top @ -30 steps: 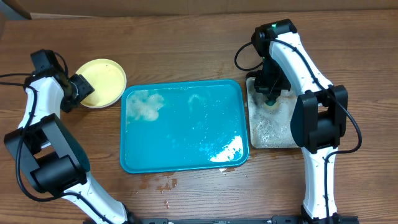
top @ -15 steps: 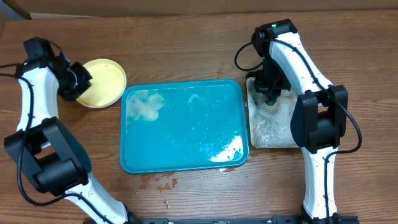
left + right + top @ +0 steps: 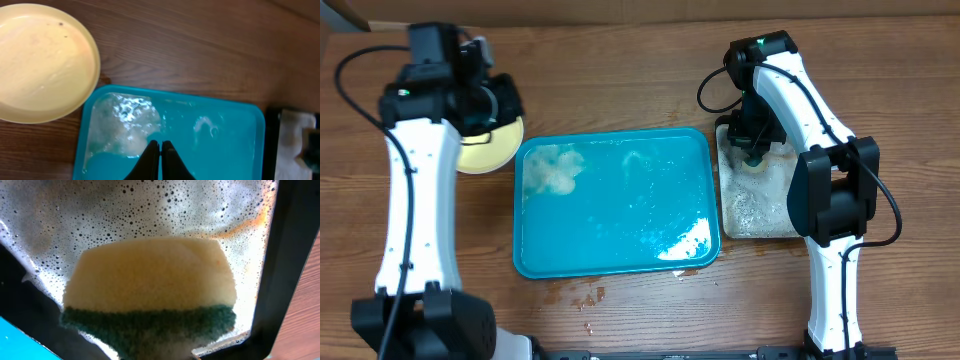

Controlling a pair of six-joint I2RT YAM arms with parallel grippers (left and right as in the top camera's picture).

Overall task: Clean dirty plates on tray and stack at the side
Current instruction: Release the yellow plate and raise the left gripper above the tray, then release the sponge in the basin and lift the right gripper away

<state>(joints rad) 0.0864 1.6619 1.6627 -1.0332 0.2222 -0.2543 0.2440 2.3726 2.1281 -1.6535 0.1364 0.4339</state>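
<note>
At upper left, the left arm (image 3: 420, 190) covers part of the yellow plate (image 3: 480, 156), just beside the blue tray (image 3: 620, 215); the left claw (image 3: 160, 150) is together, empty. The right claw (image 3: 757, 160) clamps the sponge (image 3: 150, 280) in the black tray (image 3: 285, 255), fingers hidden.

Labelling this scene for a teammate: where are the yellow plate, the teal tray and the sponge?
yellow plate (image 3: 42, 60): left wrist view, middle of its inner face.
teal tray (image 3: 620, 220): overhead view, bare floor near centre.
sponge (image 3: 150, 275): right wrist view, yellow foam face.
</note>
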